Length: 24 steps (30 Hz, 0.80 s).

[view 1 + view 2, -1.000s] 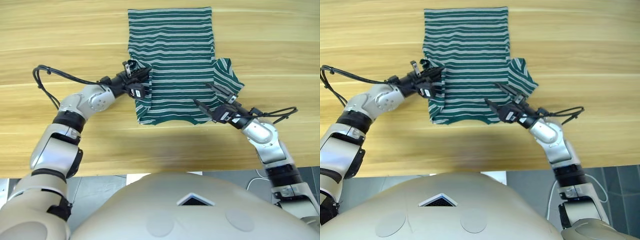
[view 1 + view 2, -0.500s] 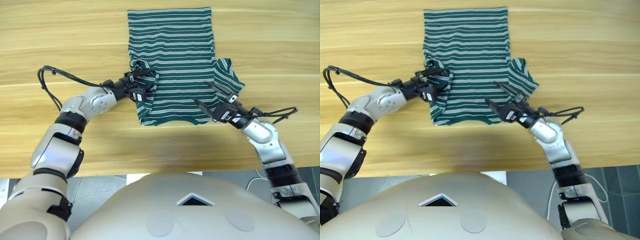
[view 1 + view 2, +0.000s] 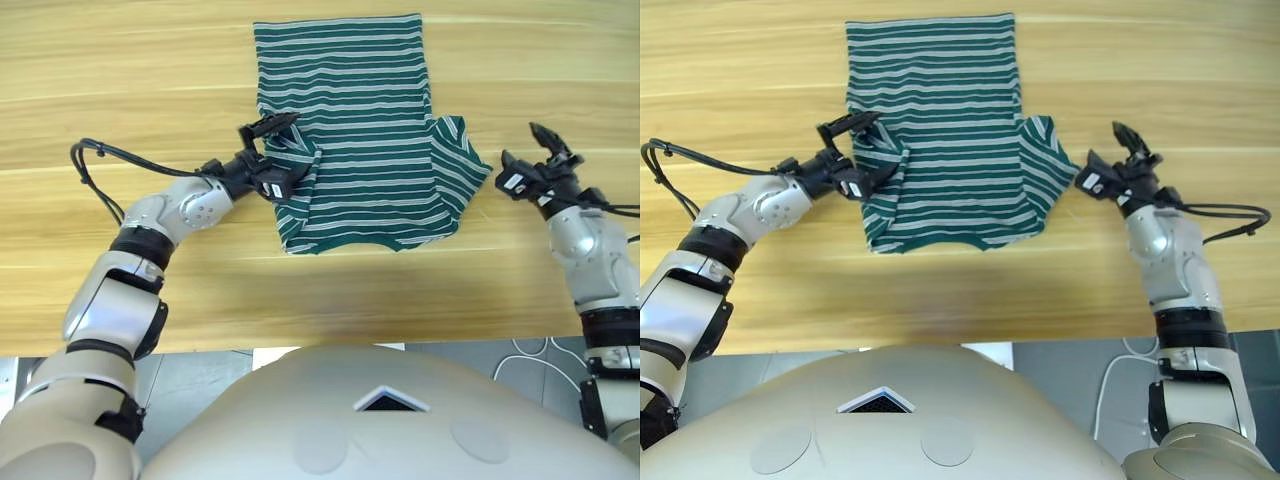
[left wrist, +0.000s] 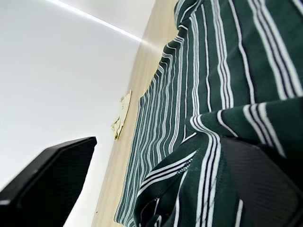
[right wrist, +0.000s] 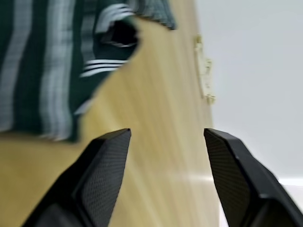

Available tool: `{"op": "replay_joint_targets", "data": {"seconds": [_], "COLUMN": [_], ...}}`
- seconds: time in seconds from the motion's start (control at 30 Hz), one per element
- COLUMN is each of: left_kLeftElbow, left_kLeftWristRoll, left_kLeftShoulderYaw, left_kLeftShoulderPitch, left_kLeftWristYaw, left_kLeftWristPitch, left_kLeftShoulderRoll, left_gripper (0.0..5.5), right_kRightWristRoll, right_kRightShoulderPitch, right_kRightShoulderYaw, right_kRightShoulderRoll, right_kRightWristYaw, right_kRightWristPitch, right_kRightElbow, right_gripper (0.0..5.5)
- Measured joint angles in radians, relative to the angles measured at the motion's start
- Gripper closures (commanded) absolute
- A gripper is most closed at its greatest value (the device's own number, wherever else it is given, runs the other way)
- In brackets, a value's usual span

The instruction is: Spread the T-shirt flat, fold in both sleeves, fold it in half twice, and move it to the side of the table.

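Note:
A green T-shirt with white stripes lies on the wooden table, collar end nearest me. Its left sleeve is folded in over the body. My left gripper is open at that fold, one finger raised above the cloth and the other at the sleeve's edge; in the left wrist view the striped cloth lies between the spread fingers. The right sleeve still sticks out sideways. My right gripper is open just right of it over bare wood; the right wrist view has that sleeve ahead of the gripper.
Bare wood lies to both sides of the shirt. The table's front edge runs close below the collar end. A black cable loop hangs off my left forearm, and another cable off the right.
My left gripper stayed at the folded left sleeve and opened. My right gripper moved from the shirt's near right corner to the bare table beyond the right sleeve.

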Motion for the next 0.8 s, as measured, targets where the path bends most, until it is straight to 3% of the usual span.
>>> {"op": "replay_joint_targets", "data": {"seconds": [0.63,0.8], "left_kLeftElbow": [0.001,-0.001], "left_kLeftWristRoll": [0.018,0.018], "left_kLeftShoulderYaw": [0.01,0.015], "left_kLeftShoulderPitch": [-0.001,-0.001], "left_kLeftWristYaw": [0.032,0.033], "left_kLeftWristPitch": [-0.018,-0.019], "left_kLeftShoulderRoll": [0.006,0.009], "left_gripper": [0.69,0.66], "right_kRightWristRoll": [-0.006,0.024], "right_kRightShoulderPitch": [0.001,0.036], "right_kRightShoulderYaw": [0.099,0.124], "right_kRightShoulderRoll": [-0.075,-0.076], "right_kRightWristYaw": [0.053,0.077], "right_kRightWristPitch": [0.021,0.017], "right_kRightElbow": [-0.034,-0.098], "right_gripper": [2.62,3.57]}}
